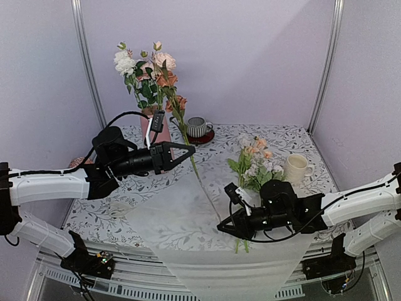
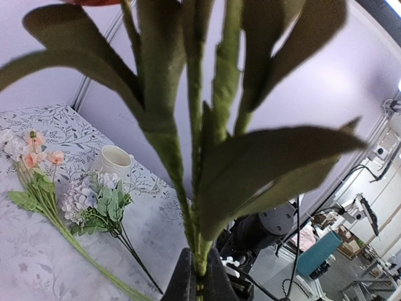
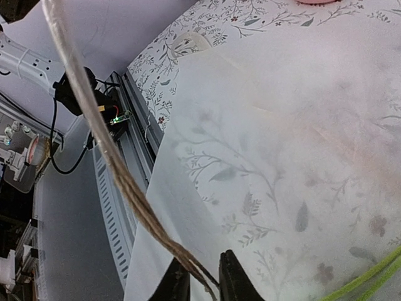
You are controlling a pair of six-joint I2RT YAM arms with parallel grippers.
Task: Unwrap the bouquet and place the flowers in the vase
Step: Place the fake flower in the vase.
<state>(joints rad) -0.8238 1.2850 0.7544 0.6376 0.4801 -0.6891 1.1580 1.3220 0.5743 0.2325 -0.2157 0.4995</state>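
Several pink, peach and white flowers (image 1: 150, 72) upright in tall pink vase (image 1: 165, 133); left pincer (image 2: 200, 279) pinching leafy green stem (image 2: 195, 241); right pincer (image 3: 203, 282) straddling cream ribbon (image 3: 113, 157), grip unclear.

the paper (image 1: 188, 219) over the table's near edge is thin, frosted and translucent, matt, with the print beneath showing through. the table (image 1: 294, 135) top is matt, printed with grey leaves. the flowers (image 2: 269, 157) have leaves of fuzzy, felt-like cloth and smooth green plastic-looking stems. the vase (image 1: 165, 134) is smooth matt pink. the cream mug (image 1: 296, 168) is glossy, like glazed ceramic. the ribbon (image 3: 106, 144) is a streaky, fibrous strand with a dull sheen. the arms (image 1: 50, 185) wear smooth white shells, slightly glossy. the posts (image 1: 88, 69) look like brushed metal.
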